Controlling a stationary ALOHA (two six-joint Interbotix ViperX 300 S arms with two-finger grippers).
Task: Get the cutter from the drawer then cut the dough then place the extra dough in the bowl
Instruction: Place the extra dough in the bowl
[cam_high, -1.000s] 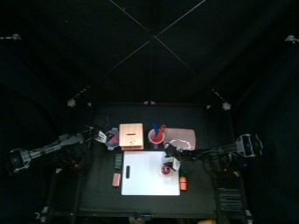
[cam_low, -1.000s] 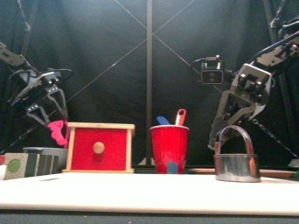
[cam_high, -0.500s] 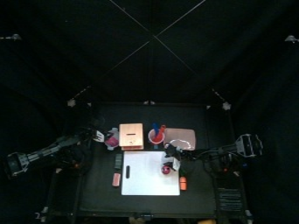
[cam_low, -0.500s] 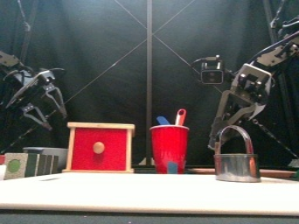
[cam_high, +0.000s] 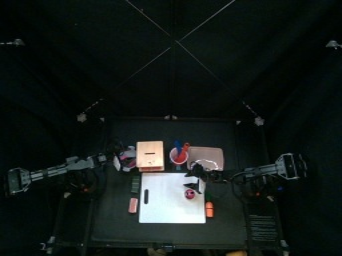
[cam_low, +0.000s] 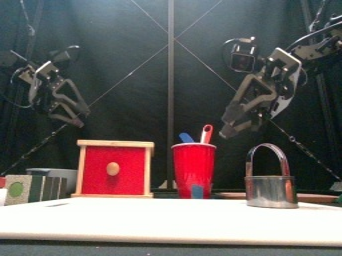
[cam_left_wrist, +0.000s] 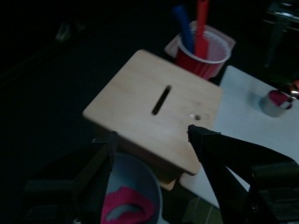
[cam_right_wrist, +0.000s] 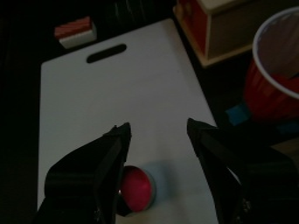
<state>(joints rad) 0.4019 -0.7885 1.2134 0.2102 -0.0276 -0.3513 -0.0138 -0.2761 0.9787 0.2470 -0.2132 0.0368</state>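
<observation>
the left arm comes in high from the left side, and the left hand (cam_low: 70, 112) hangs high above the worktop (cam_high: 100, 210), tilted down toward the wooden box (cam_low: 114, 168). its two jaws are spread wide and hold nothing. in the left wrist view the box top and the bowl (cam_left_wrist: 140, 179) lie under it, and a strip of pink dough (cam_left_wrist: 124, 203) is inside the bowl. the bowl stands just beside the box, on its left.

the right arm comes from the right side. the right hand (cam_low: 230, 125) is also raised, with the jaws pointing down and to the left, parted and empty. it is over the white board (cam_right_wrist: 128, 96), and a round piece of red dough (cam_right_wrist: 138, 188) sits inside the cutter under it.

the cutter (cam_low: 271, 188) stands upright near the right edge of the board, with its wire handle up, apart from both hands. most of the board is bare. the red cup (cam_low: 194, 168) stands just beside the box, on its right, behind the board.
</observation>
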